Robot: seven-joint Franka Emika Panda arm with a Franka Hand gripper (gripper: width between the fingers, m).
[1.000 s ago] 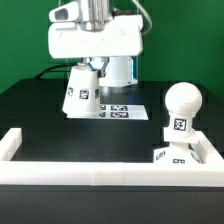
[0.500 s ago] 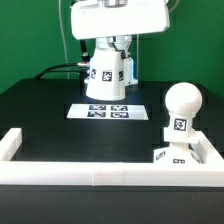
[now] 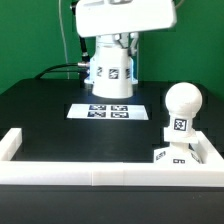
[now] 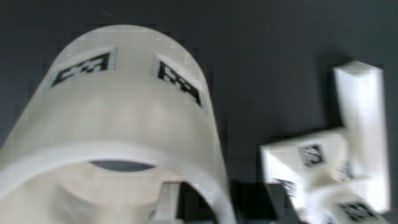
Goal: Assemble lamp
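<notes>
While the claw (image 3: 110, 62) is closed on the white plastic truncated-cone shade (image 3: 110, 72) and holds it in the air above the back middle of the black bench (image 3: 60, 125), I think it must lift it higher and carry it over the white ball-shaped bulb (image 3: 182, 104) on the low white base block (image 3: 180, 152) at the front right corner, then lower it straight.

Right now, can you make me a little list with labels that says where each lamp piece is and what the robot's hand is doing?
shade: lamp shade held up in the air by the gripper, above the marker board
bulb: bulb standing on the base, at the exterior view's right
base: base block on the table in the corner of the white rail
gripper: shut on the shade's rim
</notes>
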